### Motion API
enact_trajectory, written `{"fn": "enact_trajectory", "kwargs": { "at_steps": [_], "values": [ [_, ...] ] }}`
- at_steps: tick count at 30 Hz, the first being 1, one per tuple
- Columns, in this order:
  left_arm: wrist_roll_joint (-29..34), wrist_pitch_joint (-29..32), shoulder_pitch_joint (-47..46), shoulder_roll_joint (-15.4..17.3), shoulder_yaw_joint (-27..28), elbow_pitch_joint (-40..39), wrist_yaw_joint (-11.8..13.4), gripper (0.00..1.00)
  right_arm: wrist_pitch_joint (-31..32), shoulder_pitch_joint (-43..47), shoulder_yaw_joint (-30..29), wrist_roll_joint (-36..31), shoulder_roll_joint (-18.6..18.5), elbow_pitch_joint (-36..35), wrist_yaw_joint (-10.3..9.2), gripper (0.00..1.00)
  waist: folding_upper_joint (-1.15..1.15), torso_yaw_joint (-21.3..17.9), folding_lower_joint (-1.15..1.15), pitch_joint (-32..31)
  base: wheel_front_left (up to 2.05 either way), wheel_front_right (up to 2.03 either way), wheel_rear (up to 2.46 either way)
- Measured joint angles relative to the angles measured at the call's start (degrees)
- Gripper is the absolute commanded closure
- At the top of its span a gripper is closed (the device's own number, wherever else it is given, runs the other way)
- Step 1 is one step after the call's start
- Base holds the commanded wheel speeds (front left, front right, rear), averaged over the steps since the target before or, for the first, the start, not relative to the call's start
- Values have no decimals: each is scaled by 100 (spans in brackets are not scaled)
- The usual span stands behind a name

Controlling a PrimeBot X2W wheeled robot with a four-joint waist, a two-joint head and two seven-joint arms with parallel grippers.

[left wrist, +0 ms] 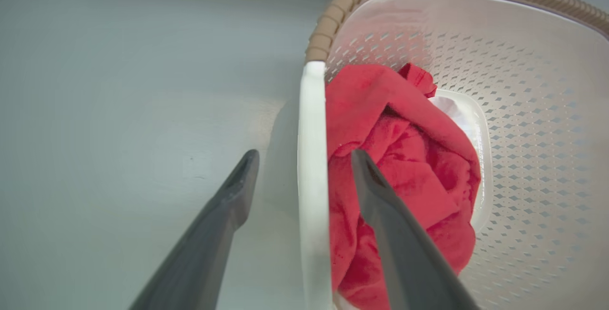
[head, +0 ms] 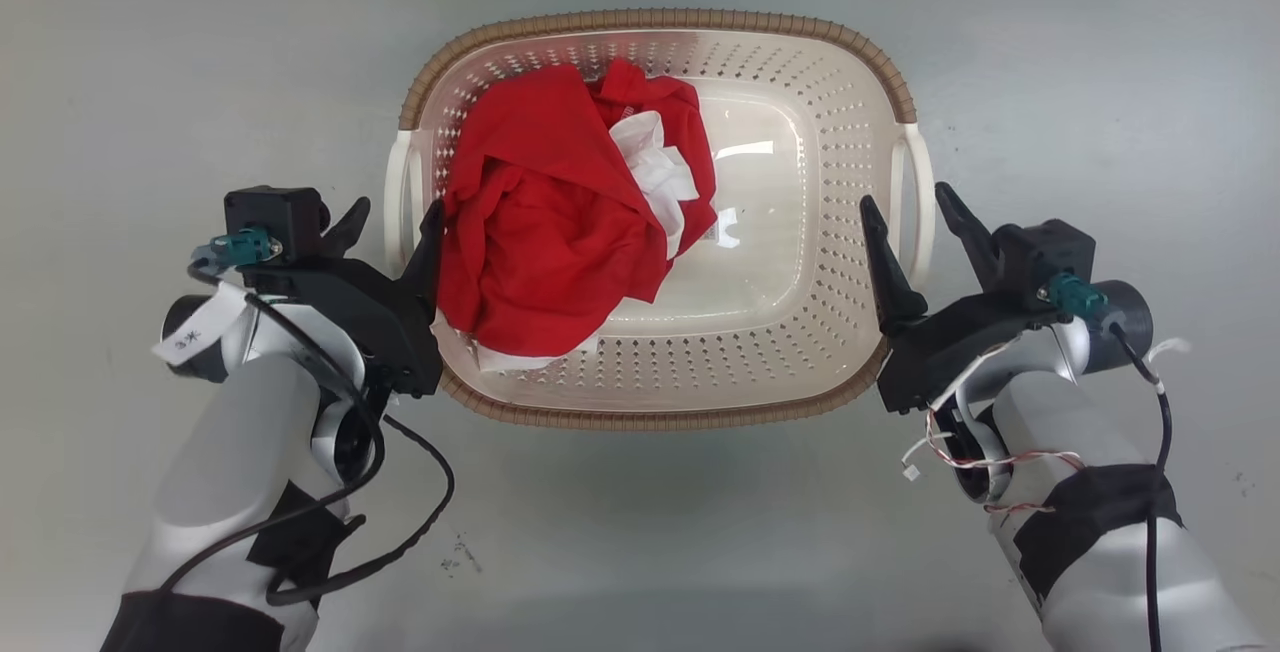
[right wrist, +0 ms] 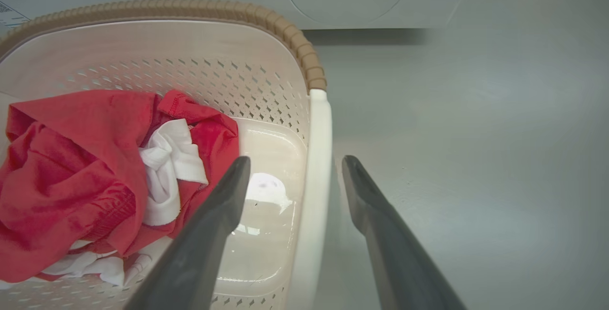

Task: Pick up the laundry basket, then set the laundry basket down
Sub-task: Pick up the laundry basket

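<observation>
Both pincers stand released: we find the left gripper (head: 396,207) astride the left handle (head: 397,182) and the right gripper (head: 906,197) astride the right handle (head: 922,182) of the laundry basket (head: 650,20), resting on the grey floor (head: 150,82). Grasp, lift and set-down all remain, we judge.

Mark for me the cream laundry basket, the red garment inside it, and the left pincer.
cream perforated plastic laundry basket (head: 650,20): head view, on its brown woven-look far rim.
crumpled red cloth garment (head: 540,232): head view, middle of the heap.
left pincer (head: 397,205): head view, midway between its open fingertips.
</observation>
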Motion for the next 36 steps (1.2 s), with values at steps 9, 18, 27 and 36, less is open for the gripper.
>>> {"fn": "enact_trajectory", "kwargs": {
  "at_steps": [9,18,27,36],
  "values": [
    [-271,204,-302,-99,67,568,-49,68,48,-281,79,52,34,536,115,100,0,-14,0,158,0,0,0],
    [-330,220,-494,-219,26,929,-99,100,-12,-542,88,120,88,932,232,100,0,7,-1,139,0,0,0],
    [-413,213,-514,-331,-25,1417,-103,100,-26,-543,127,141,146,1414,358,100,0,43,-1,-161,0,0,0],
    [-611,205,-407,-437,-22,1778,-144,100,-34,-530,160,227,185,1836,469,100,0,60,-1,-604,0,0,0]
  ]
}}
